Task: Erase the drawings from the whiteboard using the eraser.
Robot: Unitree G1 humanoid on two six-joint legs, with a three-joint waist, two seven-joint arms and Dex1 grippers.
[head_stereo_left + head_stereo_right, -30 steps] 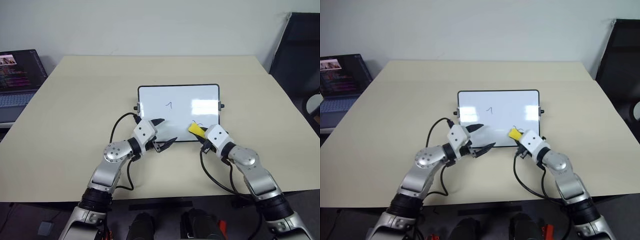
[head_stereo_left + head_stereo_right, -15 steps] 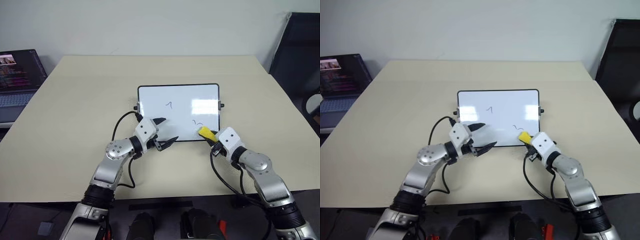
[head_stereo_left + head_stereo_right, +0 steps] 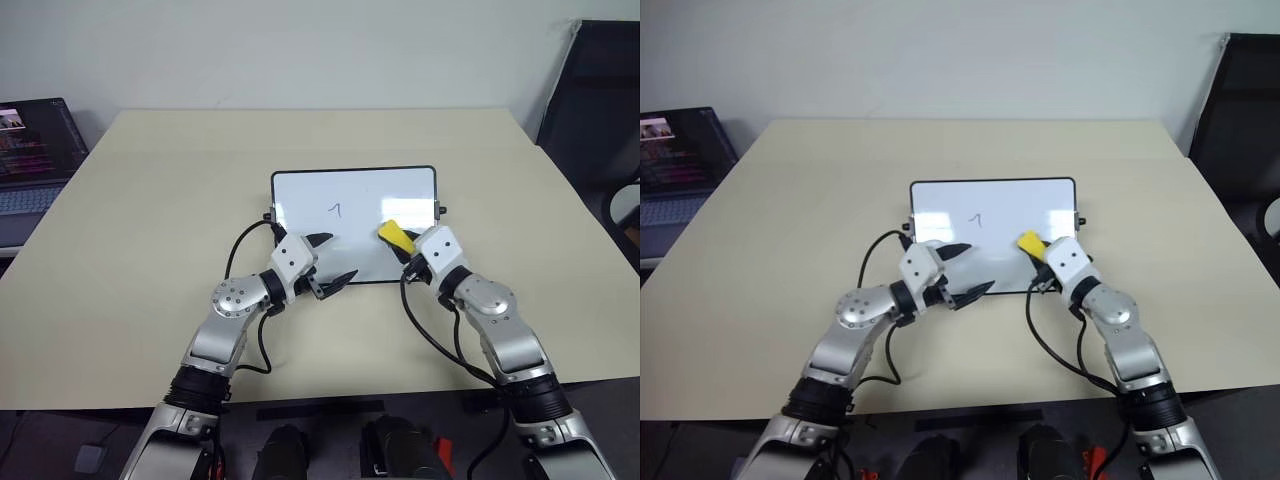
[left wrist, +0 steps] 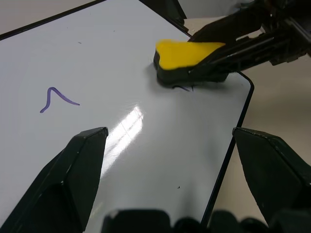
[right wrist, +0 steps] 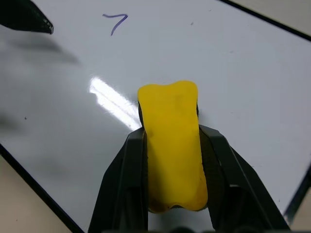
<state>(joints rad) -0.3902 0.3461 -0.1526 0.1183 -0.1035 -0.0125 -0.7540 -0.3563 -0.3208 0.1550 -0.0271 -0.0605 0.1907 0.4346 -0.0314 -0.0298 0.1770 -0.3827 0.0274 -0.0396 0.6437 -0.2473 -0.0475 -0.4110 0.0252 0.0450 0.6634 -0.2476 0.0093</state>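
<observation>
The whiteboard (image 3: pixel 350 190) lies flat in the middle of the table. One of the drawings, a thin hooked stroke (image 3: pixel 338 210), sits left of its centre. My right gripper (image 3: pixel 401 244) is shut on the yellow eraser (image 3: pixel 394 234), whose dark underside rests on the board's near right part. In the left wrist view a bit of dark line (image 4: pixel 182 88) peeks from under the eraser (image 4: pixel 187 56). My left gripper (image 3: pixel 340 256) hovers open over the board's near left edge, holding nothing. The right wrist view shows the eraser (image 5: pixel 172 141) squeezed between both fingers.
An open laptop (image 3: pixel 30 150) stands off the table's left side. A black chair (image 3: pixel 600 100) is at the far right. Black cables (image 3: pixel 240 250) loop from both wrists over the beige table (image 3: pixel 150 220) near the board's front edge.
My right gripper swung the eraser right, uncovering a squiggle, then slid it farther onto the board and over that squiggle. The left gripper stayed put.
</observation>
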